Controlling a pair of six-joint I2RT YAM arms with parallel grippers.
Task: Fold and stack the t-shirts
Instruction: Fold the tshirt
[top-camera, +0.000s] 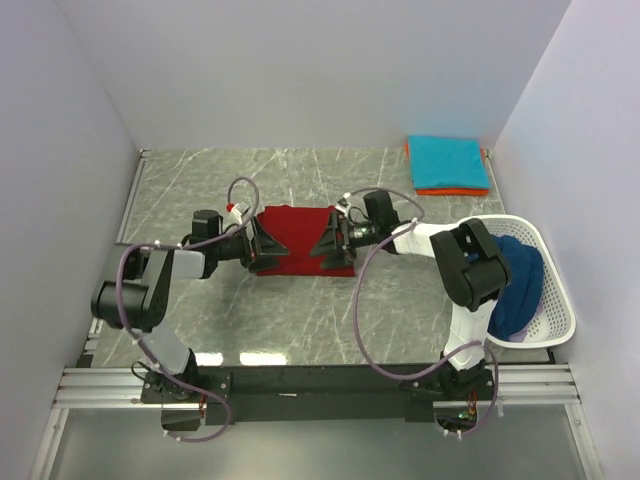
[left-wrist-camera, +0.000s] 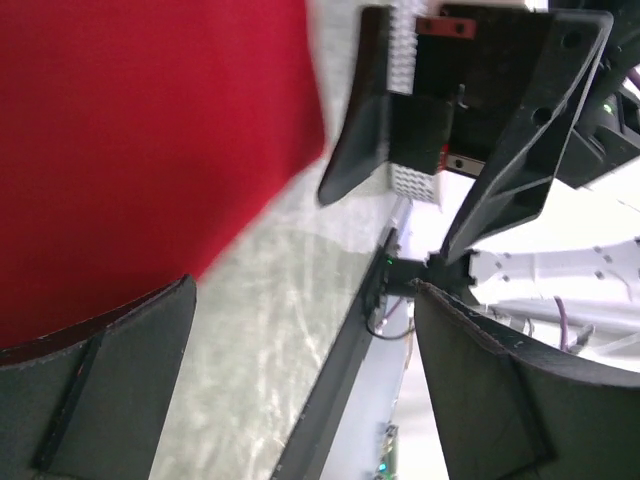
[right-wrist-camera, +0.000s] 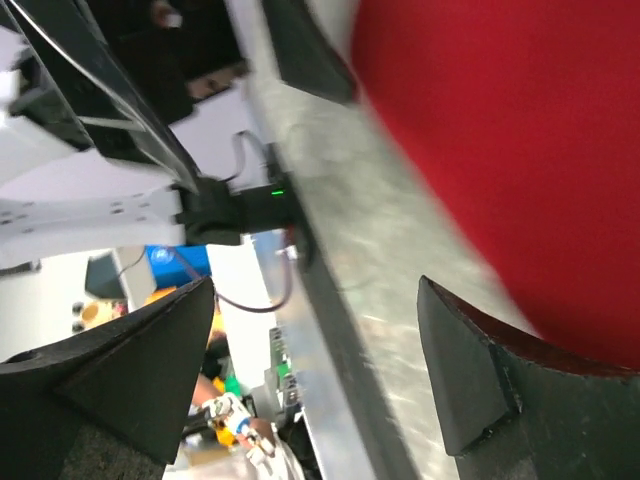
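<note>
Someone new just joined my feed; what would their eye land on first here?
The dark red t-shirt lying folded at the centre of the table, with the left gripper and right gripper open at its two sides. Next, the teal t-shirt stacked on the orange t-shirt in the far right corner, and the navy blue t-shirt heaped in the white basket at the right edge.

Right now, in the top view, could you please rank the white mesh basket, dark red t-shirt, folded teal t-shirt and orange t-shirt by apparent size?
1. white plastic mesh basket
2. dark red t-shirt
3. folded teal t-shirt
4. orange t-shirt, only its edge showing
</note>
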